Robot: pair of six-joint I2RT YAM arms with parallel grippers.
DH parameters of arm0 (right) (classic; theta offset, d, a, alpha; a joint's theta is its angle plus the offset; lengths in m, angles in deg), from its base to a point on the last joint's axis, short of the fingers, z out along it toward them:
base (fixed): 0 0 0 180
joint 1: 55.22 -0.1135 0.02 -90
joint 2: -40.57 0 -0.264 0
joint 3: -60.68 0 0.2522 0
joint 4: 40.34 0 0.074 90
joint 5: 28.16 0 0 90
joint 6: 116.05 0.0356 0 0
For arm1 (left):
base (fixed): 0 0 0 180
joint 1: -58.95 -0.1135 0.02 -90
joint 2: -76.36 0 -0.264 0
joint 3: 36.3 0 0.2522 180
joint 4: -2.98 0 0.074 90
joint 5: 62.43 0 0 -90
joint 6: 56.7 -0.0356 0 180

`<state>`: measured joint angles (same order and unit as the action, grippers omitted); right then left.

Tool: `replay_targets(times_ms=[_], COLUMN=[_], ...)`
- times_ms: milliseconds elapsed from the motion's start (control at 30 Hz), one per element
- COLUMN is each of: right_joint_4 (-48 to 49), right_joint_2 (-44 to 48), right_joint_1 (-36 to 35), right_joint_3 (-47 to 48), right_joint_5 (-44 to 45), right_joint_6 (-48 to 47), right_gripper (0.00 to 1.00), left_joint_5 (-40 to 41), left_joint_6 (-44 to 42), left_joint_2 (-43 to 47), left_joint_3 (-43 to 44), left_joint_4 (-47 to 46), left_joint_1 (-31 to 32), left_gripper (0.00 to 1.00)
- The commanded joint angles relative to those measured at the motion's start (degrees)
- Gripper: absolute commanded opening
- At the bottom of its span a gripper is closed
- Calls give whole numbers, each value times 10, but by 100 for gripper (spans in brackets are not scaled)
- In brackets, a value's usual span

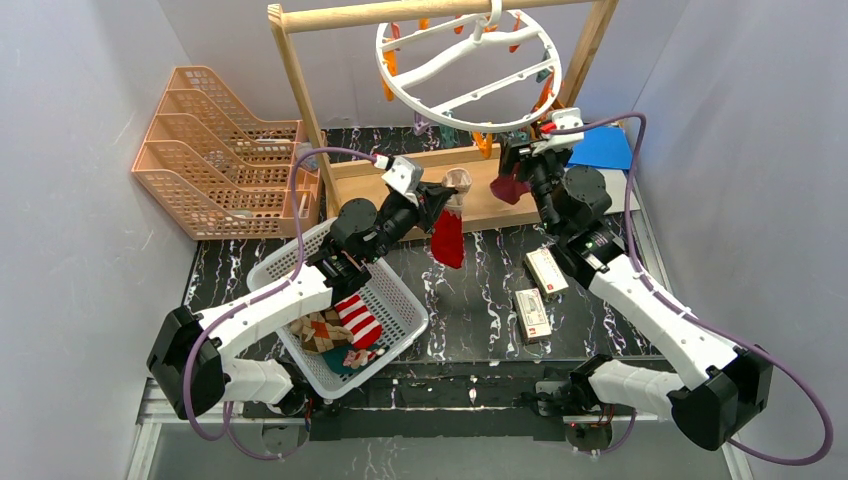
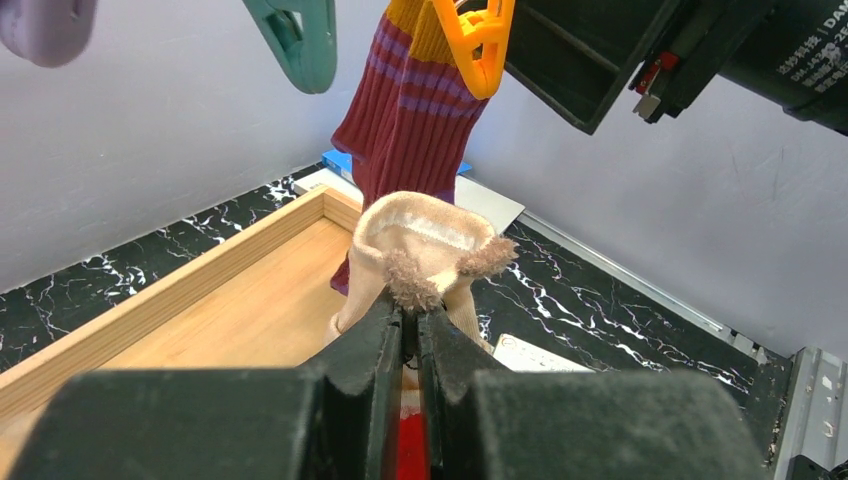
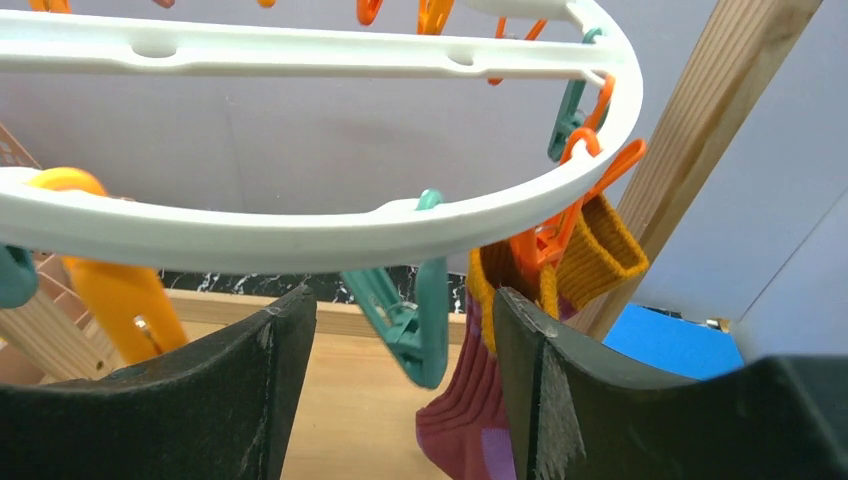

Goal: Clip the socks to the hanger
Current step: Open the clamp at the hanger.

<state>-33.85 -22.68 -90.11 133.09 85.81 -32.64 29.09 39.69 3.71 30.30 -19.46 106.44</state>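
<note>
1. The left jaws are clenched on the red sock (image 1: 447,243), pinching it by its beige cuff. The sock dangles above the table, to the near left of the hanger (image 3: 300,240), which hangs from the wooden rack (image 1: 300,90).
2. The right jaws are released and stand wide on either side of a teal clip (image 3: 410,325) under the hanger's near rim. Neither pad appears to touch it.
3. 1 maroon sock (image 3: 470,425) hangs from an orange clip (image 3: 545,250) just right of the teal one. More socks lie in the white basket (image 1: 405,305) at the near left.
4. The step in hand looks to be squeezing the teal clip open and feeding in the cuff.
5. Close the right jaws on the clip's handle end, squarely, leaving its mouth free.
6. Bring the cuff up and rightward into the mouth, deep enough to catch both layers.
7. Move gently, since the hanger probably swings if pushed.
8. Let the clip bite before the left jaws let go.
</note>
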Motion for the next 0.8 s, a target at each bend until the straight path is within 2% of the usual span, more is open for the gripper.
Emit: replay_targets(times_ms=[0, 200, 533, 767], right_joint_4=[27, 20, -17, -66], right_joint_2=[-8, -20, -31, -38], right_joint_1=[2, 2, 2, 3], right_joint_3=[43, 61, 92, 132], right_joint_5=[17, 24, 16, 21], right_joint_6=[17, 22, 44, 68], right_gripper=[72, 69, 50, 42], left_joint_5=[12, 12, 14, 10], left_joint_6=[-7, -8, -11, -9], left_joint_2=[15, 15, 17, 16], left_joint_3=[-10, -12, -15, -13], left_joint_4=[-22, -23, -23, -24], left_joint_1=[2, 2, 2, 2], left_gripper=[0, 0, 0, 0])
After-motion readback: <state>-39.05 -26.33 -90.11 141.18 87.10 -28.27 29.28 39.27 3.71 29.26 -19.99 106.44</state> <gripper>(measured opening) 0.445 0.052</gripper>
